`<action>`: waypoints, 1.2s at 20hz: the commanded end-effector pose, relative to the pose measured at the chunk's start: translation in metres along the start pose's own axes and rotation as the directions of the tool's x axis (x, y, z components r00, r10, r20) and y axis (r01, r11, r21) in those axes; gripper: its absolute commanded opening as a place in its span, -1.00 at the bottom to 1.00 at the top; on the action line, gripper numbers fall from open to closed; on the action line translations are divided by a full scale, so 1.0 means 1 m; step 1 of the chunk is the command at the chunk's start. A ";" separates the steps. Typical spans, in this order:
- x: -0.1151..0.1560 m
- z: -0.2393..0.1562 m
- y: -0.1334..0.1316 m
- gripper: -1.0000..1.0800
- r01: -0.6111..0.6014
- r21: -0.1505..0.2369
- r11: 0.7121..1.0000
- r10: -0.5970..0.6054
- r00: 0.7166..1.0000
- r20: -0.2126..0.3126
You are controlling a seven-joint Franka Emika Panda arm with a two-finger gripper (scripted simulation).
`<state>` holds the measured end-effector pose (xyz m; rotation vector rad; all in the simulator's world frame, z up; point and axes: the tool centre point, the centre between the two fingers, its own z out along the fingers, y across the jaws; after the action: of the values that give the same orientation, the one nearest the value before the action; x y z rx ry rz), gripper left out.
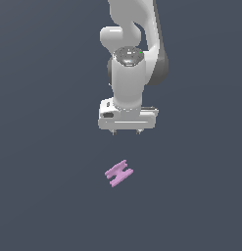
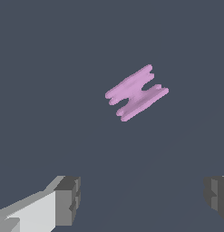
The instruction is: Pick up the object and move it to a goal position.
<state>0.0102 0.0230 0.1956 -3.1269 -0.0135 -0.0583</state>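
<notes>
The object (image 1: pixel 119 173) is a small flat pale pink-lilac H-shaped piece with short prongs, lying on the dark grey floor, turned at an angle. It also shows in the wrist view (image 2: pixel 136 93). My white gripper (image 1: pixel 126 132) hangs above the floor, pointing down, apart from the piece, which lies nearer the camera in the exterior view. The jaws stand wide apart and hold nothing. In the wrist view both fingertips (image 2: pixel 68 200) show with a broad gap between them, and the piece lies beyond them.
The plain dark grey floor (image 1: pixel 44 186) fills both views. The white arm (image 1: pixel 130 59) rises behind the gripper toward the top of the exterior view. No other objects show.
</notes>
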 end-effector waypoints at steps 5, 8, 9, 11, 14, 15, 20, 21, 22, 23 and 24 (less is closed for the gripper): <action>0.009 0.008 0.003 0.92 -0.077 0.003 0.997 0.077 0.997 0.004; 0.016 0.015 0.004 0.92 -0.133 0.004 0.991 0.133 0.991 0.007; 0.019 0.017 0.005 0.92 -0.155 0.005 0.988 0.155 0.988 0.008; 0.024 0.023 0.007 0.92 -0.202 0.005 0.979 0.202 0.979 0.011; 0.034 0.033 0.010 0.92 -0.283 0.004 0.959 0.282 0.959 0.015; 0.037 0.036 0.011 0.92 -0.311 0.004 0.950 0.311 0.950 0.016; 0.052 0.055 0.016 0.92 -0.446 -0.002 0.895 0.446 0.895 0.022; 0.055 0.059 0.017 0.92 -0.472 -0.003 0.881 0.472 0.881 0.022; 0.058 0.063 0.018 0.92 -0.498 -0.005 0.867 0.498 0.867 0.023; 0.061 0.067 0.019 0.92 -0.522 -0.007 0.853 0.522 0.852 0.023; 0.064 0.071 0.020 0.92 -0.547 -0.009 0.837 0.547 0.837 0.024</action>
<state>0.0720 0.0056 0.1328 -3.0112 0.8084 -0.0129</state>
